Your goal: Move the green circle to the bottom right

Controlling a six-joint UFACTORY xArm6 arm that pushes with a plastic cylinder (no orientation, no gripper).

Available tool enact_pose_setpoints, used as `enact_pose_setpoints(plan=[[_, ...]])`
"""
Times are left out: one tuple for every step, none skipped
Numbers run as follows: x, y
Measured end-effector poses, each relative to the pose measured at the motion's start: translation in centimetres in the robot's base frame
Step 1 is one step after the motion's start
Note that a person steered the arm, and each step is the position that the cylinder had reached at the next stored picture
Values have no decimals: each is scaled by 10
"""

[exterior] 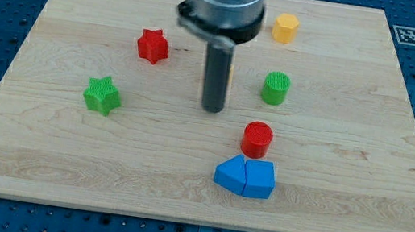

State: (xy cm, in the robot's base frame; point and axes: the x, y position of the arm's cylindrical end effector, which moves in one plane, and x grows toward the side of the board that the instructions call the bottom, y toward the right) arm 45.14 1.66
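Note:
The green circle [275, 87] stands on the wooden board [63, 161], right of centre in the upper half. My tip [212, 108] is down on the board to the left of the green circle and a little lower, with a clear gap between them. A sliver of yellow shows behind the rod at its right edge; its shape is hidden.
A red circle [257, 139] lies below the green circle. Two blue blocks [245, 177] sit touching below that. A yellow hexagon [286, 28] is near the top. A red star [152, 46] and a green star [102, 95] are at the left.

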Motion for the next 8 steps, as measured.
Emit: enact_pose_setpoints(plan=[[-28,40],[-39,62],[-36,91],[-53,92],[-58,128],[-38,185],[-20,197],[-46,202]])
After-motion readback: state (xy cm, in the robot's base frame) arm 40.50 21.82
